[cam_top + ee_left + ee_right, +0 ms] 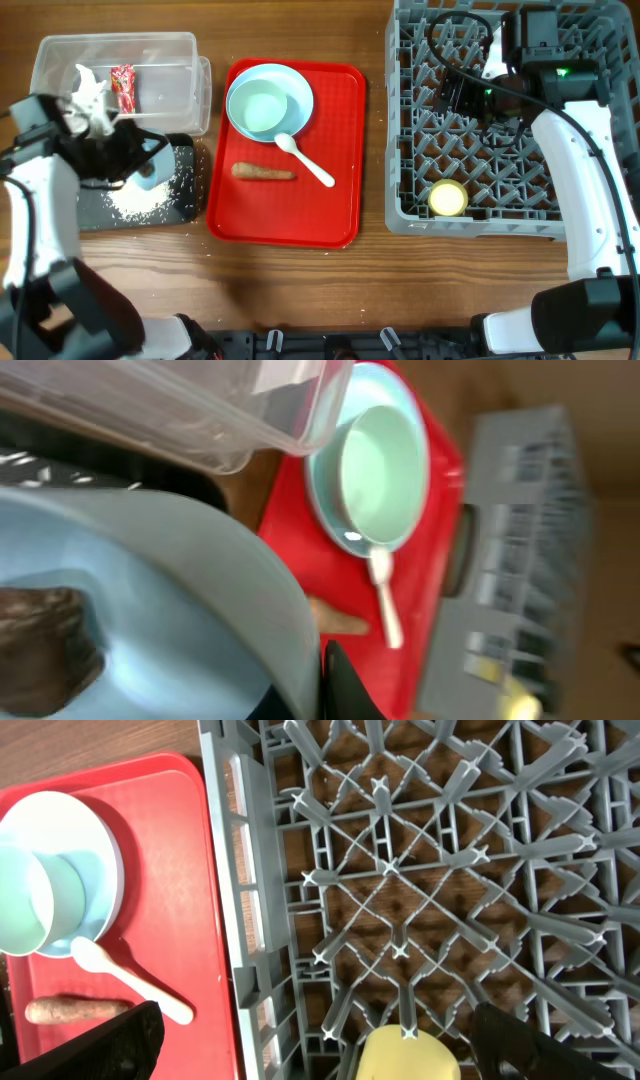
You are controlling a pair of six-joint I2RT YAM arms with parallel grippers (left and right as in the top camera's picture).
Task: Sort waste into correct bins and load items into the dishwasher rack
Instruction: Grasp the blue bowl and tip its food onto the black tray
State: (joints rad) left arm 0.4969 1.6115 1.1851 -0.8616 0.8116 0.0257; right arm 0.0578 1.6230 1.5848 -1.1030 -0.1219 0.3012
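My left gripper is shut on the rim of a light blue bowl, held tilted over the black tray where white rice lies. A brown food lump sits in the bowl. The clear tub holds the red wrapper and white napkin. On the red tray are the pale blue plate with a mint bowl, the white spoon and the orange-brown food piece. My right gripper is open above the grey rack, near the yellow cup.
The rack fills the right side, its pegs upright under the right arm. The red tray lies between the bins and the rack. Loose rice grains are scattered on the wooden table around the black tray.
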